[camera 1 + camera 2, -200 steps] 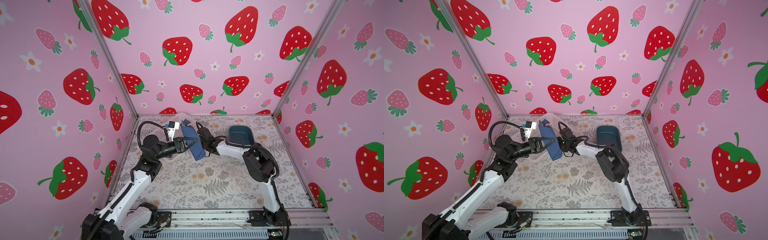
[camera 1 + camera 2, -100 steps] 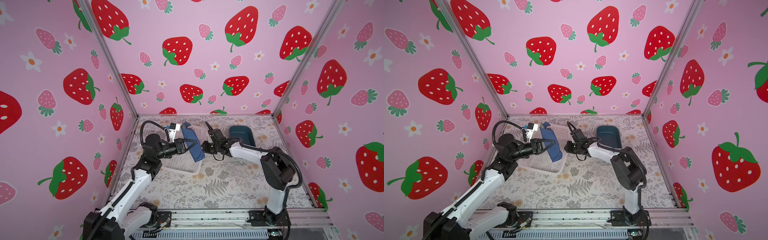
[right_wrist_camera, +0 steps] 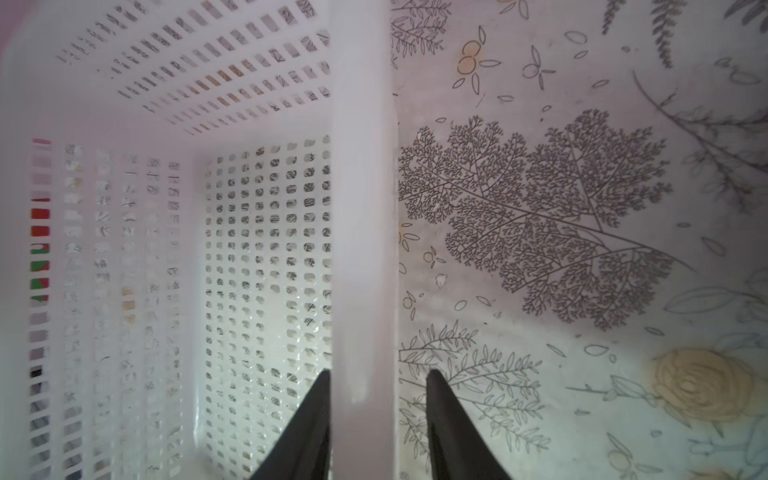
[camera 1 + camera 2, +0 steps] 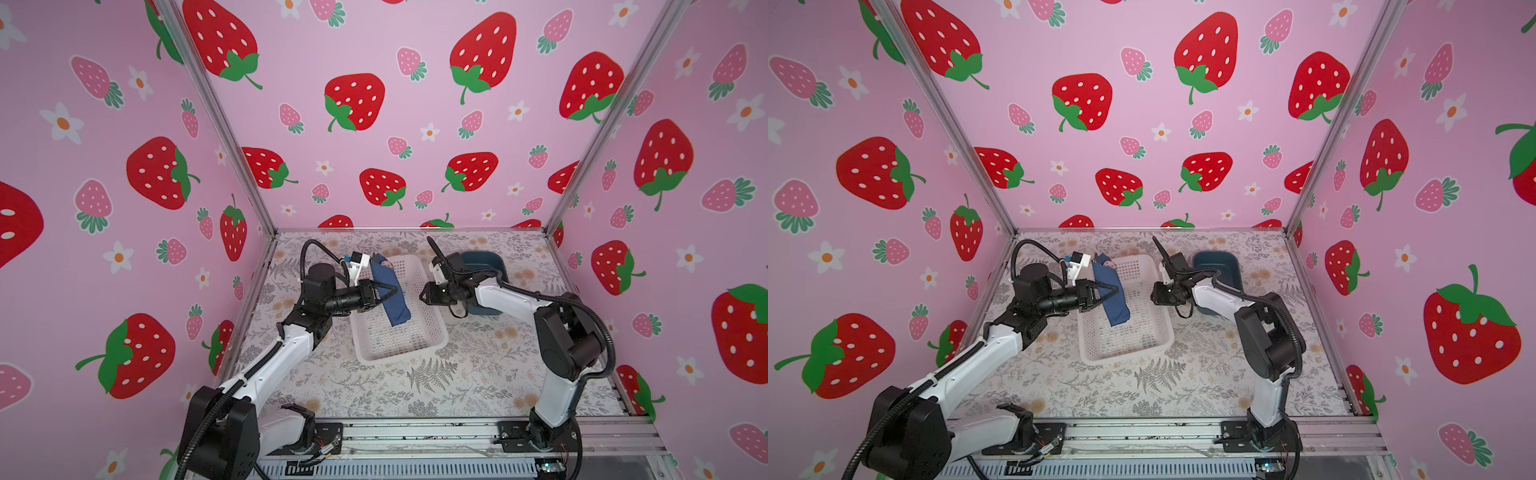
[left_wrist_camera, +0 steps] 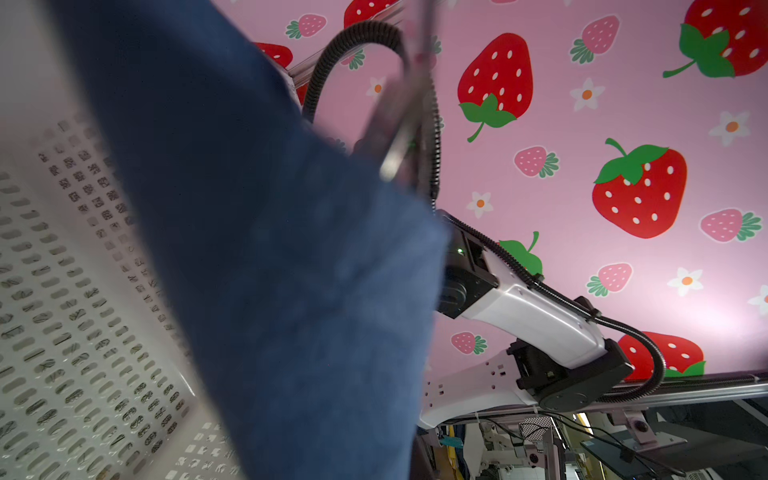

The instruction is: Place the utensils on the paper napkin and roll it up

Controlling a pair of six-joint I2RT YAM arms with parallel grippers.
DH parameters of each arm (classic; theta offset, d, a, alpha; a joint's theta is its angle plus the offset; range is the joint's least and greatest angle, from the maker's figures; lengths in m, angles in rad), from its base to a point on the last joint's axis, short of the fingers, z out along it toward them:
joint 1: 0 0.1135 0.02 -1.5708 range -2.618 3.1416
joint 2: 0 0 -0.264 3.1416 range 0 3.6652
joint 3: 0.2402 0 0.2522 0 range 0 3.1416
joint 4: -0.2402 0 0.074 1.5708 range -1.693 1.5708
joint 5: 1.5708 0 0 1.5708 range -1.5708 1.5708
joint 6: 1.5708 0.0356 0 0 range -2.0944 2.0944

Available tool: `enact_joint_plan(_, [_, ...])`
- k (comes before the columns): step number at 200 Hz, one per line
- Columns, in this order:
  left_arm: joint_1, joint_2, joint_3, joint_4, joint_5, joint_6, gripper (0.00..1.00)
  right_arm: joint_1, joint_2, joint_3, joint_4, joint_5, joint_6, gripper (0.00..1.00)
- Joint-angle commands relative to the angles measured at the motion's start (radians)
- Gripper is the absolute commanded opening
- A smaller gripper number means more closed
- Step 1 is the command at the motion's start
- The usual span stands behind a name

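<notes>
The white basket (image 4: 382, 336) sits mid-table. My right pincer (image 3: 378, 376) straddles its 2 o'clock rim, jaws part-open and not pinching, I judge to drag it into place. My left pincer (image 4: 392, 288) clamps the rolled paper napkin (image 4: 397, 309) above its 10 o'clock side, likely for dropping in. A blurred silvery utensil (image 5: 397, 137) pokes out.

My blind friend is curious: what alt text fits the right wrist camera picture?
The right gripper straddles the rim of a white perforated basket, jaws apart. A leaf-printed table cover shows outside the basket.
</notes>
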Motion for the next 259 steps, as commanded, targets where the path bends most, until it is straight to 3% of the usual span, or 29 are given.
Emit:
enact_joint_plan(1, [0.003,0.033,0.025,-0.002,0.026,0.045,0.15,0.001,-0.099,-0.028,0.024,-0.041,0.003,0.46])
enact_joint_plan(41, [-0.025,0.140,0.072,-0.042,0.010,0.101,0.15,-0.003,-0.228,-0.128,0.055,0.052,0.048,0.56])
enact_joint_plan(131, [-0.064,0.346,0.152,-0.094,-0.029,0.186,0.13,-0.017,-0.430,-0.293,0.165,0.080,0.145,0.57])
enact_joint_plan(188, [-0.084,0.464,0.176,-0.080,-0.029,0.167,0.12,-0.017,-0.467,-0.378,0.225,0.041,0.209,0.57])
enact_joint_plan(259, [-0.137,0.599,0.235,-0.085,-0.137,0.107,0.11,-0.018,-0.389,-0.379,0.182,-0.026,0.216,0.58])
